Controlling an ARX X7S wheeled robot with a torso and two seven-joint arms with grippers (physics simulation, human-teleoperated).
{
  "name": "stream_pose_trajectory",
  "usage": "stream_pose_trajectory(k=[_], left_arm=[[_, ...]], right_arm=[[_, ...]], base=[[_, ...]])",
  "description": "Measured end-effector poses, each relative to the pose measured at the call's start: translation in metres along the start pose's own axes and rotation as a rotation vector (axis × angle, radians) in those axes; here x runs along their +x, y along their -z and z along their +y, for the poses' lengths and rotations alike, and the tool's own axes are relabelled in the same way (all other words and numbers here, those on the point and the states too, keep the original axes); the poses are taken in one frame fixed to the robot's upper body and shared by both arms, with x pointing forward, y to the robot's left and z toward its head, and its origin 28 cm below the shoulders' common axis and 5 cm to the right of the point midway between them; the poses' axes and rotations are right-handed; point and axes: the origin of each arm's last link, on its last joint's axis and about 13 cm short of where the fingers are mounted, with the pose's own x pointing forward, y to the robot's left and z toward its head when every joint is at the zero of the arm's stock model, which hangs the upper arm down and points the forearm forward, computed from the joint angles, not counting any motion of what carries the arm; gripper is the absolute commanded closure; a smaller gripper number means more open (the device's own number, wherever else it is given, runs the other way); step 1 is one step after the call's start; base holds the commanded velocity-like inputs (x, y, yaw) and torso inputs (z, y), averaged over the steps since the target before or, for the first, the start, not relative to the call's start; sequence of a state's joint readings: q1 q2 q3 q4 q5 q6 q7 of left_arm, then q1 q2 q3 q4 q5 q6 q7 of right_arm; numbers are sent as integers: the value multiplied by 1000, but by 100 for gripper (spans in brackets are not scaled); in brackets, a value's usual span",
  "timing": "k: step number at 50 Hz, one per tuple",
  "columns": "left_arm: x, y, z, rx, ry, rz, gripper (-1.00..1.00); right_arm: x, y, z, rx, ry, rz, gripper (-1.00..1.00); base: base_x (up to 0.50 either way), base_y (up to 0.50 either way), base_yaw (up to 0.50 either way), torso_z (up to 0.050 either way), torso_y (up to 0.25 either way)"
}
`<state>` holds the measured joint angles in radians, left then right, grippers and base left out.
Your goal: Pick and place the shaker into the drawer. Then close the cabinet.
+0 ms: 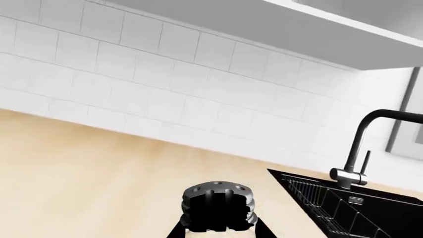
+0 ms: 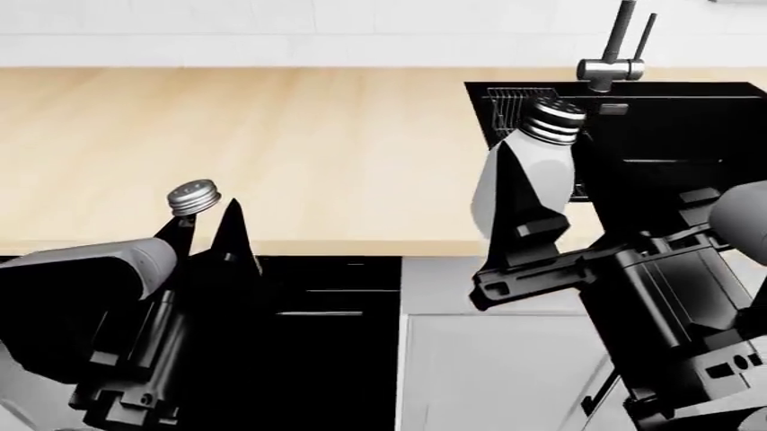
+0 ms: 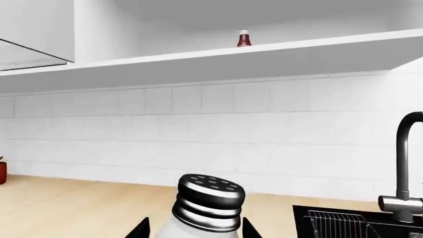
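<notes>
The shaker (image 2: 558, 171), a whitish bottle with a ribbed grey metal cap, is held upright in front of the sink with my right gripper (image 2: 527, 184) shut on it. In the right wrist view the shaker (image 3: 210, 201) fills the gap of the right gripper (image 3: 195, 230). My left gripper (image 2: 207, 215) is shut on a second, smaller bottle (image 2: 193, 197) with a perforated grey cap, above the counter's front edge. That bottle (image 1: 218, 196) sits in my left gripper (image 1: 218, 230). A pale panel (image 2: 504, 377) lies below the counter; I cannot tell if it is the drawer.
A wooden counter (image 2: 300, 153) runs along a white tiled wall. The black sink (image 2: 671, 126) with its rack and faucet (image 2: 612, 63) is at the right. A white upper shelf holds a small red bottle (image 3: 244, 38). Dark cabinet fronts (image 2: 323, 314) sit under the counter.
</notes>
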<state>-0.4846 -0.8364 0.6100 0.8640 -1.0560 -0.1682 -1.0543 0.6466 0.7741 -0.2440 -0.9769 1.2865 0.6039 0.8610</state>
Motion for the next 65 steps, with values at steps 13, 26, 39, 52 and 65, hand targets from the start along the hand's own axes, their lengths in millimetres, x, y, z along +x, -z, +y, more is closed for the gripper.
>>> stream_pose_trajectory(k=[13,26,39,52,65], left_arm=[[-3,1,0,4,5,4,100],[-4,-1,0,8,7,0,100],[-5,-2,0,9,4,-2,100],[-5,-1,0,11,5,-1,100],[-6,0,0,11,8,3,100]], right_arm=[[0,3,2,6,-2,31,100],[1,4,4,7,-15,43,100],[1,7,6,1,-39,46,100],[0,9,7,5,-56,49,100],[0,11,8,9,-63,51,100]], base=[[-439,433,0,0,0],[-386,303,151,0,0],[-283,-18,500,1,0],[-279,-41,500,0,0],[-269,-62,500,0,0]])
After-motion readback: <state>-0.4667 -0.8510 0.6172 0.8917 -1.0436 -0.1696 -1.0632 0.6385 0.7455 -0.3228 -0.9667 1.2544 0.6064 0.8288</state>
